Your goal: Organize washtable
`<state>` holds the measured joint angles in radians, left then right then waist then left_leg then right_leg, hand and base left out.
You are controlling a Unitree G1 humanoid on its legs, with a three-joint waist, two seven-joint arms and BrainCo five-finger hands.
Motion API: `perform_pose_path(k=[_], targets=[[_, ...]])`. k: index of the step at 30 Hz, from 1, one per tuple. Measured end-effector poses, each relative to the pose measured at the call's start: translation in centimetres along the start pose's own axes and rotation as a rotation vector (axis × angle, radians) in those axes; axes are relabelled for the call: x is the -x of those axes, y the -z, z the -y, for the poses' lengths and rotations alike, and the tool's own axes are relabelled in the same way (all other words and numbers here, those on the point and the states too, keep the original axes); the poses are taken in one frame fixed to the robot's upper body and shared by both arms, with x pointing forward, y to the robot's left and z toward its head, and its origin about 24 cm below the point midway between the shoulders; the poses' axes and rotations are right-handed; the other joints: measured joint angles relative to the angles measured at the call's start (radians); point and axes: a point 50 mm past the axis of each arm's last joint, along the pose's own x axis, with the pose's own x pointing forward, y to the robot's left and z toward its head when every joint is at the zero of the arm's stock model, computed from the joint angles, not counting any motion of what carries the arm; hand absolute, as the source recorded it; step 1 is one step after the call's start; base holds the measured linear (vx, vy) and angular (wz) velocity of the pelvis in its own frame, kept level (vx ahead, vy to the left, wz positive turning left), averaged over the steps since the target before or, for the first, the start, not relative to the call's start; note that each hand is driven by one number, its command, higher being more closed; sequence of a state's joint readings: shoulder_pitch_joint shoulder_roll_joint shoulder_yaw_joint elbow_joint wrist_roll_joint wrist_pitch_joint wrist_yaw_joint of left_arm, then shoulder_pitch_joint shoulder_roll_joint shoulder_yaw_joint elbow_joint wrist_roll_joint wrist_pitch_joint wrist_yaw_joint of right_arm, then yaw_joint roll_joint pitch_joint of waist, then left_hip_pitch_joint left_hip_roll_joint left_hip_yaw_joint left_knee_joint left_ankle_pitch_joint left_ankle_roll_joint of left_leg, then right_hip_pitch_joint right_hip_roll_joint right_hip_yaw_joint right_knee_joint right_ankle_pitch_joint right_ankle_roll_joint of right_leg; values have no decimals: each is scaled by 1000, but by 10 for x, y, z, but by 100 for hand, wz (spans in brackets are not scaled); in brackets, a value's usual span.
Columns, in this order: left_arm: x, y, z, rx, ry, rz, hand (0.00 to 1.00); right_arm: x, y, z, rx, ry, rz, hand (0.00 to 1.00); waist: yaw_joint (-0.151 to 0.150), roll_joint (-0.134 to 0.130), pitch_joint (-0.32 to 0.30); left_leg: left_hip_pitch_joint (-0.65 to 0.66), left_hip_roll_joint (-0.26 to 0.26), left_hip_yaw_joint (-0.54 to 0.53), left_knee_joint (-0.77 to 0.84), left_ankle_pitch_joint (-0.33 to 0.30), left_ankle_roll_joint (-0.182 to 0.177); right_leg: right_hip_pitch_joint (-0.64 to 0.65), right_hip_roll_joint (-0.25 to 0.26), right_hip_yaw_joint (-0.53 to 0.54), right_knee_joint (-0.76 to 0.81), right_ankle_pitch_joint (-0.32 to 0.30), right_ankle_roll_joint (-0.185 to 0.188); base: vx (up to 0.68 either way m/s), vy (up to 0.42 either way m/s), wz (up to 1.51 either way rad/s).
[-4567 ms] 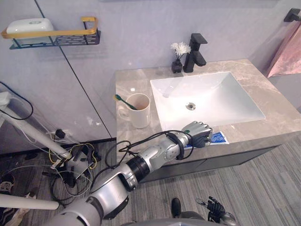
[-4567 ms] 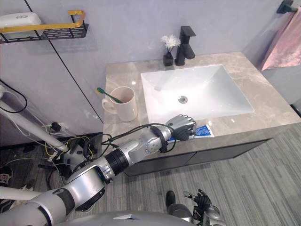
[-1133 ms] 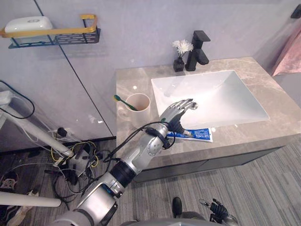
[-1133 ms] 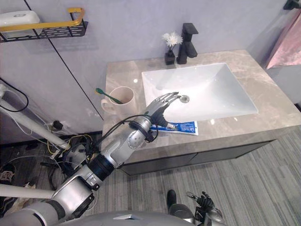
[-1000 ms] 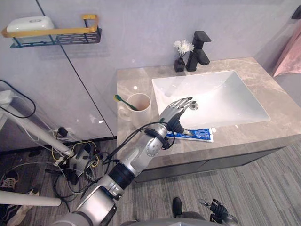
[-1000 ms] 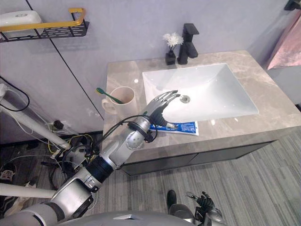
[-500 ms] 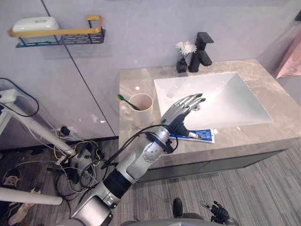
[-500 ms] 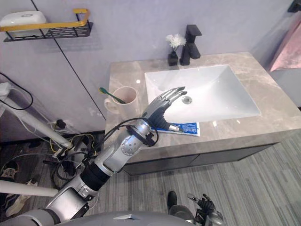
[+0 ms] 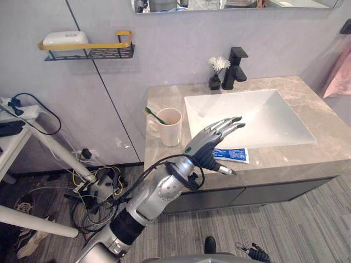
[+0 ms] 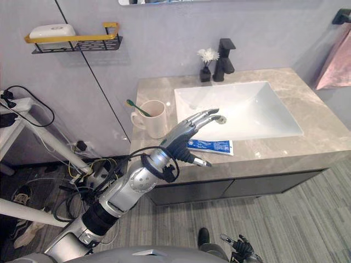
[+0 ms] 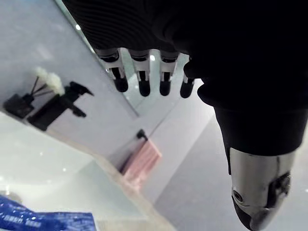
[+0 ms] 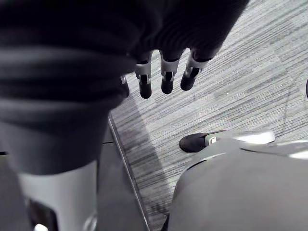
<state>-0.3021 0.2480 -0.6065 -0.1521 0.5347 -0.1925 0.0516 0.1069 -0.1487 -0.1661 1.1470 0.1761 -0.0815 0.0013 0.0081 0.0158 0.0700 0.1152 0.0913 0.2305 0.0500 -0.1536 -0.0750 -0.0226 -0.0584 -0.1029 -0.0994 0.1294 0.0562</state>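
Note:
A blue toothpaste tube [image 9: 233,155] lies flat on the marble washtable [image 9: 164,94], between the white sink [image 9: 263,118] and the front edge. My left hand [image 9: 205,143] is raised above the table's front edge, just left of the tube and clear of it. It is open, with straight fingers [image 11: 140,79] and nothing in it. A cream cup [image 9: 170,127] with a green toothbrush [image 9: 154,115] stands left of the sink. My right hand [image 12: 166,79] hangs low over the floor, open and empty.
A black faucet [image 9: 236,61] and a small black vase of white flowers [image 9: 215,81] stand behind the sink. A wall shelf [image 9: 88,50] with a white soap dish [image 9: 64,38] is at the upper left. A pink towel [image 9: 340,79] hangs at the right. Cables lie on the floor [image 9: 93,186] at the left.
The left hand, earlier curled over the tube at the front edge, has opened, let it go and lifted up and back. The camera has shifted too.

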Motion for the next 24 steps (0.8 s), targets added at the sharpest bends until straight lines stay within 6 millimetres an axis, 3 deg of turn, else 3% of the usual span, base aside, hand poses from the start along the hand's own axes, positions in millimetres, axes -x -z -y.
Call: perform_pose_path(k=[12, 18, 24], targets=[[14, 42, 22, -116, 176, -170, 0, -1, -2, 0, 2, 0, 3, 0, -15, 9, -8, 15, 0, -16, -20, 12, -1, 1, 2, -18, 1, 1, -8, 46, 3, 4], [4, 59, 13, -257, 225, -194, 0, -1, -5, -1, 1, -3, 11, 0, -28, 8, -8, 31, -1, -13, -31, 12, -1, 10, 2, -23, 0, 1, -8, 34, 13, 0], [1, 64, 11, -282, 225, -201, 0, -1, -6, -1, 1, -5, 14, 0, -28, 8, -7, 31, -2, -12, -29, 12, 0, 10, 2, -22, 0, 1, -8, -11, -5, -1]])
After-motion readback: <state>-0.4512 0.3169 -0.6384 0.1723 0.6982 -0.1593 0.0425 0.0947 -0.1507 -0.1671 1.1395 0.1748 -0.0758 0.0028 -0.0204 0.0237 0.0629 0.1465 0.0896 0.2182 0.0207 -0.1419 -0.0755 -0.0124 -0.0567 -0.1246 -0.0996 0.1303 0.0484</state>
